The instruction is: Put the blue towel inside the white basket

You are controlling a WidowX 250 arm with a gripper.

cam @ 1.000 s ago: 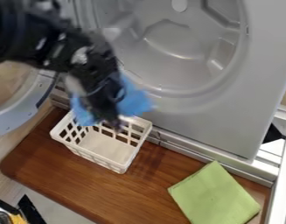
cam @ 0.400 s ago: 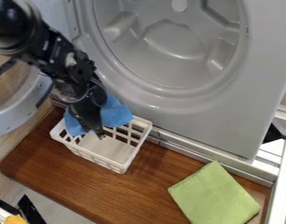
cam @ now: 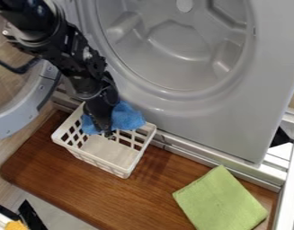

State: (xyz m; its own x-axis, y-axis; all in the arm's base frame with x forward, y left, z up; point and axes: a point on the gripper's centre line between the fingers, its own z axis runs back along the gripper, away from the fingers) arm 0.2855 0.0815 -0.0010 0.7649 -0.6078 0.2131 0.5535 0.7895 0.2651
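1. Surface: brown wooden board (cam: 83,193), visible grain, rounded corner at lower left of frame; runs at a slant toward lower right.
2. On board, centre-left: white basket (cam: 101,164), upright, openwork walls, near the base of the grey machine.
3. On board, lower right: light green cloth (cam: 221,200), lying flat, well apart from the basket.
4. Room, upper centre to right: grey front-loading machine (cam: 251,112) with a large round recess (cam: 179,42); ledge along its base borders the board.
5. Left side: round door (cam: 26,114), swung open, pale rim around a see-through middle.
6. Lower left corner: light grey surface (cam: 53,215) beyond the board, with a black strip (cam: 32,215) and a small yellow item (cam: 15,225); identity of both unclear.
7. Right edge: white upright frame (cam: 287,179) beside the machine.
8. Arm (cam: 71,58) enters from upper left. Gripper (cam: 107,134) points down over the basket's rear part, fingers pinching the blue towel (cam: 126,117).
9. Towel bunches out on both sides of the fingers, at the basket's rear; depth inside cannot be judged.
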